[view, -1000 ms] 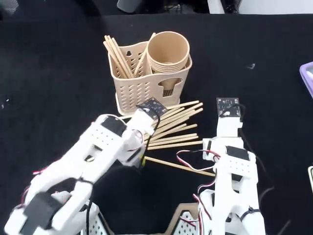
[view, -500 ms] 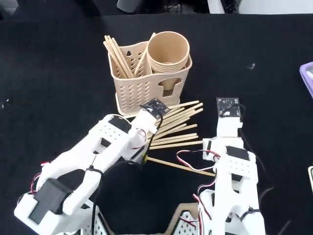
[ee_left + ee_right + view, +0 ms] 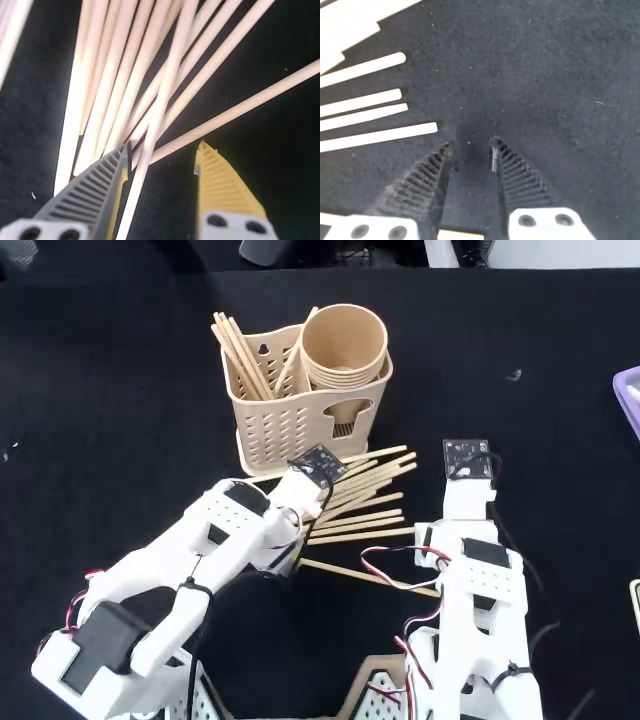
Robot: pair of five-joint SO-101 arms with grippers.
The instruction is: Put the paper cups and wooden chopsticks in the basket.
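Left wrist view puts us right on top of the pile: left gripper (image 3: 165, 147) about half open, grey jaw on one side, yellow jaw on the other, and the loose chopsticks (image 3: 150, 75) fanning away beneath. One stick runs straight through the gap, hard by the grey jaw. Nothing pinched yet. Whether the tips are down on the cloth, I can't tell from this close.

Up to the high view. The basket (image 3: 300, 425) stands at the far middle of the table (image 3: 520, 420), with the paper cups (image 3: 343, 340) stacked in its right compartment and a bundle of sticks (image 3: 240, 355) leaning in its left one. So the cups look done and it's chopsticks from here. The loose fan lies just near of the basket, with a stray stick (image 3: 365, 577) lying apart, nearer, angled toward the right arm (image 3: 470, 540).

Right gripper (image 3: 471, 142): jaws narrowly parted, empty, over bare cloth, stick ends close by.

The step in hand looks like the left arm's pick. Next it needs a firm close on that centred stick, a clean lift out of the overlap, then a carry far and left to the stick compartment. Thin round sticks could roll or drag their neighbours.

The surface is matte black cloth, lightly specked. A purple object (image 3: 628, 390) sits at the right edge, with dark clutter and a pale panel (image 3: 560, 252) past the far edge.
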